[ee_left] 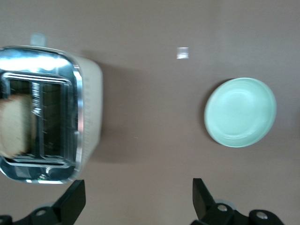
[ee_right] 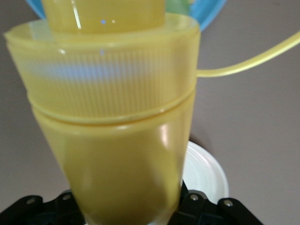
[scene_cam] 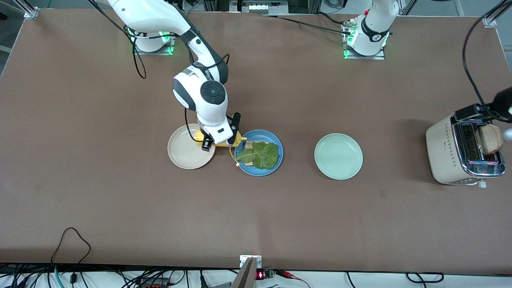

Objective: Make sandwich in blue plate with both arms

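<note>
Your right gripper (scene_cam: 218, 141) was clenched around a yellow squeeze bottle (ee_right: 112, 117), tipped so its nozzle end reached over the rim of the blue plate (scene_cam: 276, 160), presumably to put sauce on the filling. On that plate a lettuce leaf (scene_cam: 260, 155) lay over a bread slice (scene_cam: 247, 163), of which only an edge showed; the sandwich was open, no top slice yet. The cream plate (scene_cam: 186, 154) sat just beside the blue one, toward the right arm's end. Your left gripper (ee_left: 136, 204) hung released above the table between the toaster (scene_cam: 460, 154) and the pale green plate (scene_cam: 338, 156), likely ready to fetch the second slice (scene_cam: 490, 139) standing in the slot.
</note>
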